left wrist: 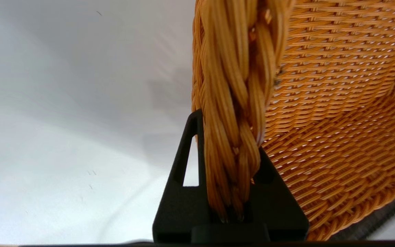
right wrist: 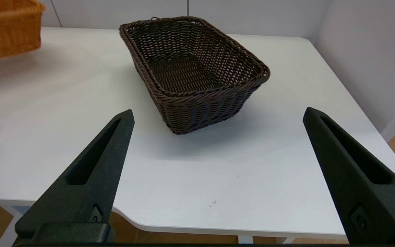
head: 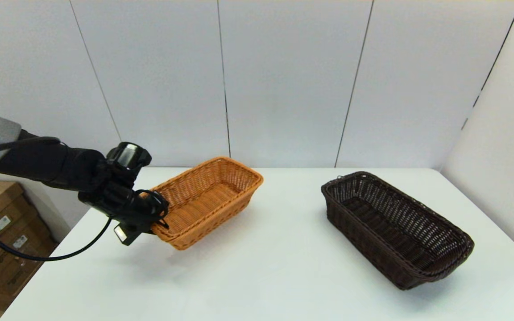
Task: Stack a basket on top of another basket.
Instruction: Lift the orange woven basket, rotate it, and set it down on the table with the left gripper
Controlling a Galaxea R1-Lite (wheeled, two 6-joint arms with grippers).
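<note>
Right gripper (right wrist: 218, 113) parked off the near edge of the bench (head: 275, 267), jaws wide, nothing in them. Dark brown basket (head: 395, 227) sits flat on the bench's right side. Left gripper (head: 152, 216) on the left, jaws clamped on the braided rim of the orange-tan basket (head: 208, 200), which is tilted, near end lifted.

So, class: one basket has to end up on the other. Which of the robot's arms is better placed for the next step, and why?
The left. Its left gripper is already shut on the orange-tan basket, tilting it off the table. The right gripper hangs open, short of the dark brown basket, holding nothing.
</note>
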